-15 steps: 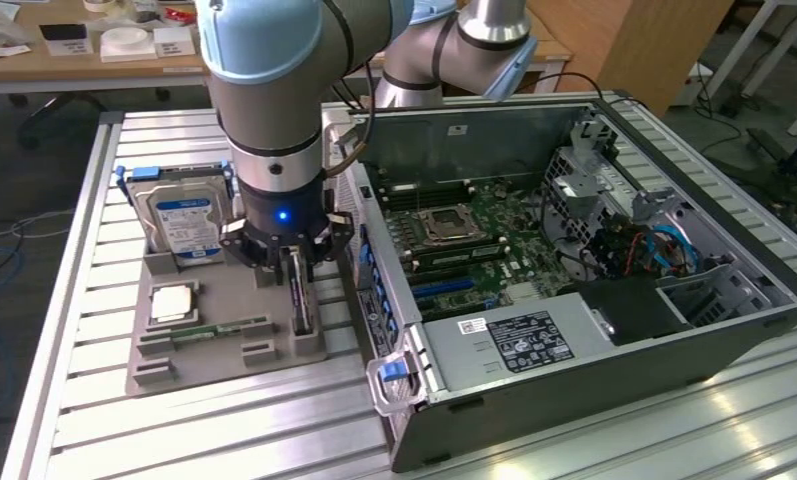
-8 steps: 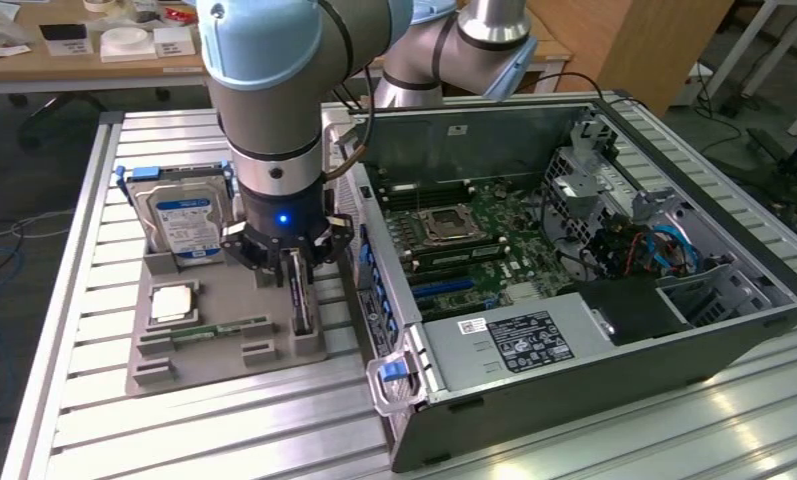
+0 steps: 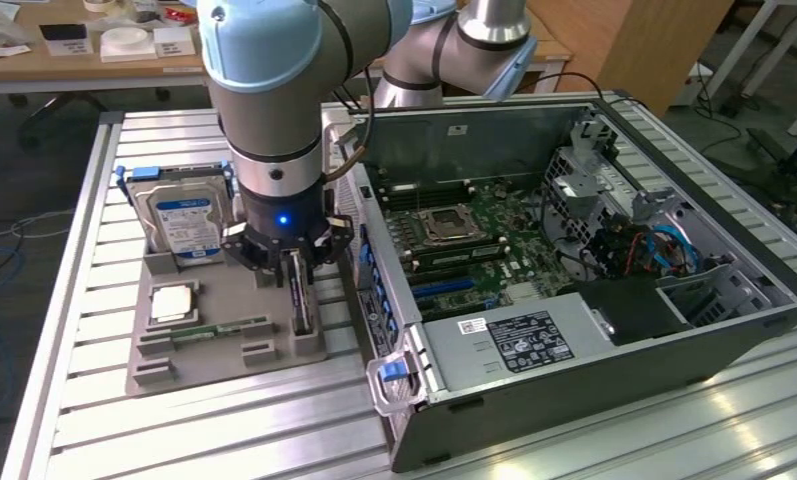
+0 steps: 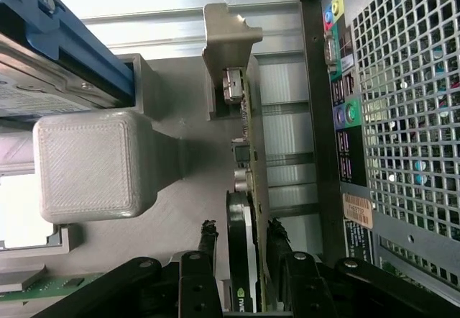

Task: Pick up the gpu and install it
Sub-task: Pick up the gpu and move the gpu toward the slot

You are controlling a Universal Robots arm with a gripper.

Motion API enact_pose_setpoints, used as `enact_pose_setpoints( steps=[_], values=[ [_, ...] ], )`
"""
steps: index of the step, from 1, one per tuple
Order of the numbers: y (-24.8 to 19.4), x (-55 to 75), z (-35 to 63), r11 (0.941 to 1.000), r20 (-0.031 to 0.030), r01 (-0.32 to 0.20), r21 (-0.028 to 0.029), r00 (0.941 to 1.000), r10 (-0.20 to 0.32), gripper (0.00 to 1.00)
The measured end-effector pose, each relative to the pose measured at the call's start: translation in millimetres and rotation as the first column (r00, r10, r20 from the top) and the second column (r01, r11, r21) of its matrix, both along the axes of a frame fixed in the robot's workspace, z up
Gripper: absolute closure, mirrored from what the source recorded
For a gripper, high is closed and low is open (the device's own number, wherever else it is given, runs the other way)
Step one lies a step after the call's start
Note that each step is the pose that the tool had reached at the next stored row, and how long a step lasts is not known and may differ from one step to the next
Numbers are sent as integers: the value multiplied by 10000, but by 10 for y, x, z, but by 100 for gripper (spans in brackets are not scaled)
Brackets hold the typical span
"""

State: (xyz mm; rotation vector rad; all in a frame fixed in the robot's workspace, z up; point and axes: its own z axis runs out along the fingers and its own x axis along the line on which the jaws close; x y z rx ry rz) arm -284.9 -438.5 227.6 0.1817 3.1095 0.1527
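Note:
The gpu [image 3: 301,303] stands on its long edge in a slot of the grey printed holder [image 3: 158,362], just beside the open computer case [image 3: 718,320]. My gripper [image 3: 295,262] has come straight down over it. In the wrist view the thin card [image 4: 244,181] runs away from the camera, with a black face and a metal end piece at its far end. My gripper [image 4: 243,233] is open and straddles the card. One of its black fingertips [image 4: 208,230] stands on each side, and a narrow gap shows on at least one side.
On the same holder are a silver hard drive with a blue label [image 3: 185,222], a square chip [image 3: 171,300] and a green memory stick [image 3: 218,328]. The case lies open with its motherboard [image 3: 458,245] exposed; its perforated rear panel [image 4: 402,116] is close alongside the card.

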Motion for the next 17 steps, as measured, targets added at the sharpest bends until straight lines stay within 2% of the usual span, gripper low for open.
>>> enact_pose_setpoints(
  steps=[14, 16, 17],
  values=[
    [0, 9, -7, 10000, -1, 0, -1, 10000, 0, 58],
    [0, 9, -7, 10000, -1, 0, -1, 10000, 0, 60],
    [0, 9, -7, 10000, -2, 0, -1, 10000, 0, 67]
  ],
)
